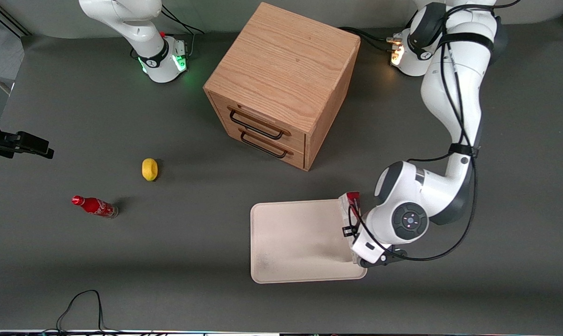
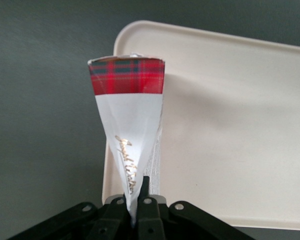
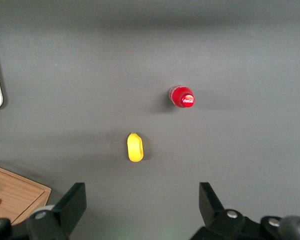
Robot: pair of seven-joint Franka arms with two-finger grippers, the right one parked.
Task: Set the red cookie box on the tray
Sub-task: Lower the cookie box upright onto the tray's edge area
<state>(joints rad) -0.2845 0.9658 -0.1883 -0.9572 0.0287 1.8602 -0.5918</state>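
front view shows the tray [image 1: 300, 242], a flat cream-white rectangle with rounded corners and a low rim, lying on the dark grey table [image 1: 179, 261] nearer the camera than the wooden drawer cabinet [image 1: 281, 84]. a faint grey smudge marks its floor near the corner closest to the camera at the parked arm's end. the only thing over it is the red cookie box [image 1: 349, 205], which stands on edge along the tray's short rim at the working arm's end, mostly hidden under the white wrist of the left arm; whether it touches the tray cannot be told.

in the left wrist view the red cookie box [image 2: 127, 125] is a slim cardboard carton with a white broad face, gold script and a red tartan band at its end. the gripper [image 2: 136, 202] has its black fingers pressed on the box's middle, pinching it, and the box hangs over the rim of the tray [image 2: 230, 120], whose smooth matte surface holds nothing else.

the cabinet is a light oak-grain cube with two drawers, both shut, each with a thin dark wire handle. toward the parked arm's end of the table sit a small yellow lemon [image 1: 149, 169], oval and dimpled, and a small red soda bottle [image 1: 95, 206] standing upright, glossy, nearer the camera than the lemon. black cables [image 1: 80, 303] loop at the table's edge closest to the camera.
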